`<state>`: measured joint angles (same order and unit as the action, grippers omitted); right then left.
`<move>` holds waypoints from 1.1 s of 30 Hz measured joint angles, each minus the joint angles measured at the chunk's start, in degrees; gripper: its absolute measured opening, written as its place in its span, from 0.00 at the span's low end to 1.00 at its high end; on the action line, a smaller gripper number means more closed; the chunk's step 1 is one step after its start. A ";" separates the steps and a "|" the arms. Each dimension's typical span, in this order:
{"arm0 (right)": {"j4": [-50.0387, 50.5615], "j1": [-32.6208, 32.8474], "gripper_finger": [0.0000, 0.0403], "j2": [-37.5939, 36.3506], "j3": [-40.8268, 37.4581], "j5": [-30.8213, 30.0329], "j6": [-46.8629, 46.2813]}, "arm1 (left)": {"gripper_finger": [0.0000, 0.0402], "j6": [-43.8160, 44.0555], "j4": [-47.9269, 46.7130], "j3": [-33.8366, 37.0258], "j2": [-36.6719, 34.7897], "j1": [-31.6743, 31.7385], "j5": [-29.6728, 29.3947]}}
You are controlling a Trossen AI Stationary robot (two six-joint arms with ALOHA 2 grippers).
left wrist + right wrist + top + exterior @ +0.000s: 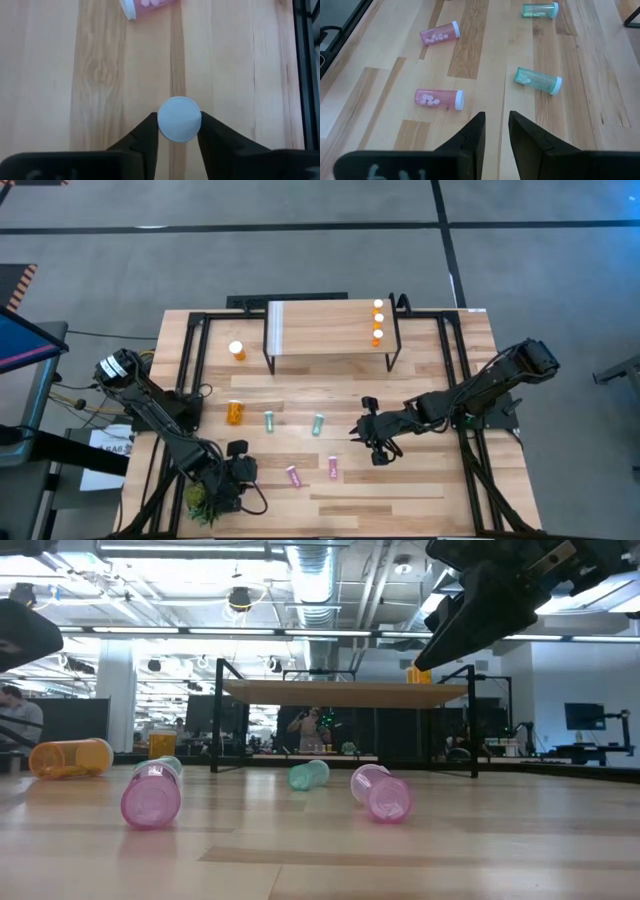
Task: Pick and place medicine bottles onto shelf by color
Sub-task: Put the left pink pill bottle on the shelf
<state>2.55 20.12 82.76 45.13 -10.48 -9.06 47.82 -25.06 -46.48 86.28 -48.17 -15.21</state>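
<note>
Left gripper [179,117] has its two dark fingers pressed against either side of a round white cap, gripping an upright medicine bottle [179,127] from above; the bottle's colour cannot be told, since only the cap shows. Just ahead of those fingers a pink bottle [145,4] lies on its side on the wooden table [50,75], and a small green plant [200,500] sits close behind the hand at the table's edge. Right gripper [496,117] hangs above the table well apart from the left one, its fingers a narrow gap apart and holding nothing. Ahead of it two pink bottles [439,97] [439,33] and two teal bottles [538,80] [540,10] lie on their sides, none touching another. Farther off, between the left hand and the shelf [330,330], an orange bottle [235,413] lies flat, and another orange bottle [237,351] stands upright near the shelf's pale end. On the shelf, at the end nearest the right arm, three orange bottles [378,319] stand upright in a short row, well beyond both hands.
</note>
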 joint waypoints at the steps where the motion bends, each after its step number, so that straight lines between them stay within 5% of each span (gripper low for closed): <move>1: 0.00 0.00 0.26 -0.01 0.00 0.00 0.00 | 0.24 -0.07 0.00 0.00 0.00 0.07 0.01; 9: -0.89 0.00 0.26 0.00 0.01 0.00 -0.12 | 0.27 -2.12 -0.04 -1.76 -0.02 0.29 -1.42; 15: -10.46 1.10 0.26 0.00 0.02 1.04 1.08 | 0.26 -9.42 -0.89 -6.40 -0.02 3.36 -2.59; 27: -19.44 0.74 0.28 1.13 0.11 1.16 -0.44 | 0.27 -29.27 -1.29 -18.43 -0.02 17.80 -2.68; 33: -19.61 -0.66 0.36 2.61 0.15 -4.69 -1.05 | 0.27 -34.41 -0.98 -22.07 -0.04 23.23 -1.45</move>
<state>-17.07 19.46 85.37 45.27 -15.17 -10.11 13.41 -26.04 -68.55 86.24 -24.94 -16.67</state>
